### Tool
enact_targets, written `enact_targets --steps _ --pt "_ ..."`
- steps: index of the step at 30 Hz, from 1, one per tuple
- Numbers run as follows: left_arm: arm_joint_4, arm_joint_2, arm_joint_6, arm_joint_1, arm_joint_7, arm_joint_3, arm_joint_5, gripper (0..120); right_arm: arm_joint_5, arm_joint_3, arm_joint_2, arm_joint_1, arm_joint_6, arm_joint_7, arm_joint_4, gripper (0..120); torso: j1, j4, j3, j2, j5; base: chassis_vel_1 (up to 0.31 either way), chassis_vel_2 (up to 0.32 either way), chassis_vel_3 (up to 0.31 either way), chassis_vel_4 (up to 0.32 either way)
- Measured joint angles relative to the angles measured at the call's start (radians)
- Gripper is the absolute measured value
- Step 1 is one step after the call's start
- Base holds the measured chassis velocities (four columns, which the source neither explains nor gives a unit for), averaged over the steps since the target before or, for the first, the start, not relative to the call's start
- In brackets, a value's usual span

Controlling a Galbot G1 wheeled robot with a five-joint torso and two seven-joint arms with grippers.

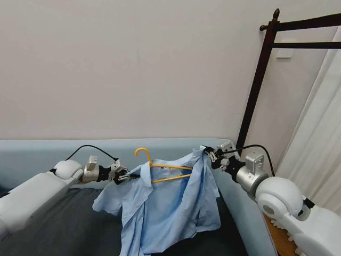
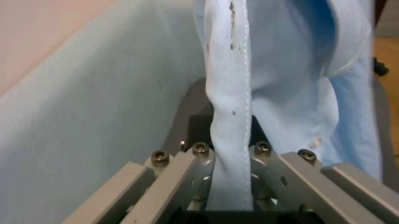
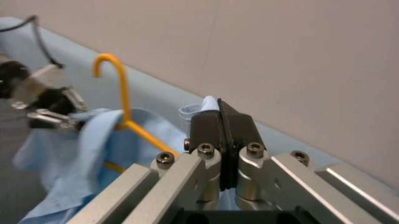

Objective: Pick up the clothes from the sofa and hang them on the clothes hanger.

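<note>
A light blue shirt [image 1: 165, 208] hangs on a yellow hanger [image 1: 160, 168] above the sofa, stretched between both grippers. My left gripper [image 1: 121, 176] is shut on the shirt's left shoulder; in the left wrist view a fold of the shirt [image 2: 232, 154] runs between its fingers [image 2: 181, 172]. My right gripper [image 1: 209, 155] is shut on the shirt's right shoulder; in the right wrist view a bit of blue cloth [image 3: 203, 106] shows behind the pressed-together pads [image 3: 221, 135]. The hanger's hook [image 3: 112, 79] stands upright and free.
The pale blue sofa back [image 1: 42, 152] runs along the wall, with a dark seat cushion [image 1: 53, 229] below. A dark wooden clothes rack [image 1: 261, 80] stands at the right, its rail high up. A white curtain [image 1: 319, 144] hangs further right.
</note>
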Motion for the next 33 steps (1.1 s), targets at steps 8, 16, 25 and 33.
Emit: enact_targets --steps 8,16,25,33 --pt "-0.017 -0.054 0.013 -0.084 -0.084 0.035 -0.067 1 -0.089 -0.008 -0.045 -0.017 0.036 -0.009 0.058 0 0.0 0.0004 0.0 0.0 -0.0001 0.0 0.0 0.0 0.0" --pt "-0.06 -0.037 0.033 -0.311 -0.067 0.216 -0.162 1 -0.27 -0.01 -0.067 -0.063 0.114 -0.046 0.075 0 0.0 0.0005 0.0 0.0 0.0003 0.0 0.0 0.0 0.0" --pt "-0.126 -0.047 0.089 -0.592 -0.082 0.366 -0.288 1 -0.441 -0.062 -0.139 0.018 0.146 -0.066 0.089 0 0.0 -0.0001 0.0 0.0 0.0002 0.0 0.0 0.0 0.0" --pt "-0.197 -0.034 0.131 -0.632 -0.115 0.402 -0.303 1 -0.508 -0.157 -0.108 0.08 0.152 -0.064 0.057 0 0.0 0.0007 0.0 0.0 -0.0001 0.0 0.0 0.0 0.0"
